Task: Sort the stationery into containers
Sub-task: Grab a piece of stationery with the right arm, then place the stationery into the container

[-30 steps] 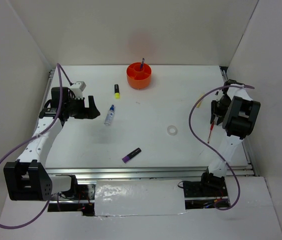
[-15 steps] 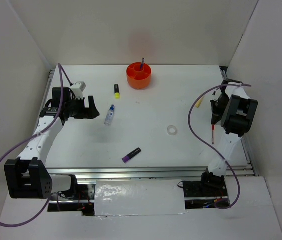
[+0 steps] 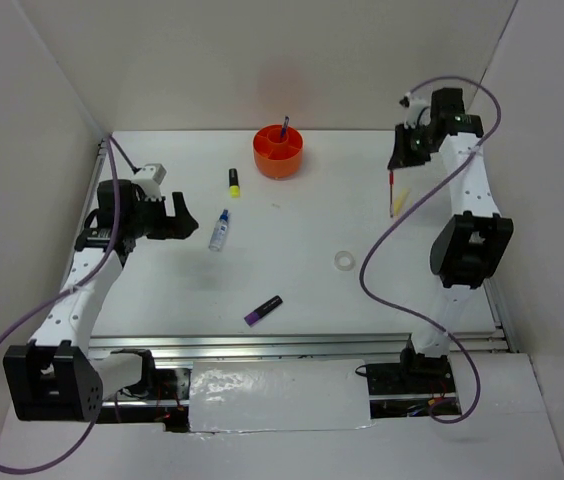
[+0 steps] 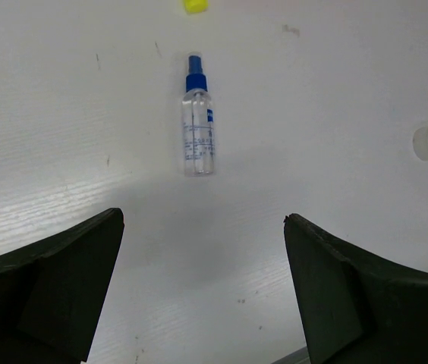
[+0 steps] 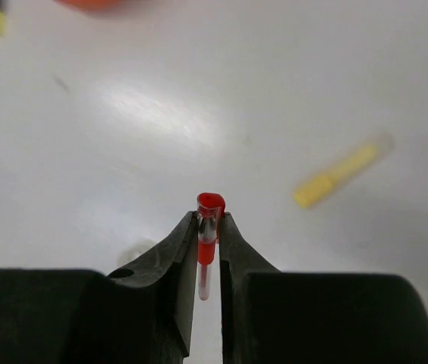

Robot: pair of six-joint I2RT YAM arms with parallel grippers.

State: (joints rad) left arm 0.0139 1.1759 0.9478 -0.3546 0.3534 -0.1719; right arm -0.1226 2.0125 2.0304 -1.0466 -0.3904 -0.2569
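The right hand is shut tight on a thin red plastic pen, up over the far right part of the white bench. The pen hangs down from it. A pale yellow stick lies on the bench close by (it looks blurry from the wrist).

The left hand is wide open and holds nothing. A clear plastic bottle with a blue cap lies just ahead of it.

The round orange plastic organiser sits at the far edge, with a blue pen standing in it. A yellow highlighter with a black cap lies near it. A purple highlighter with a black cap and a clear tape ring lie nearer, well apart.
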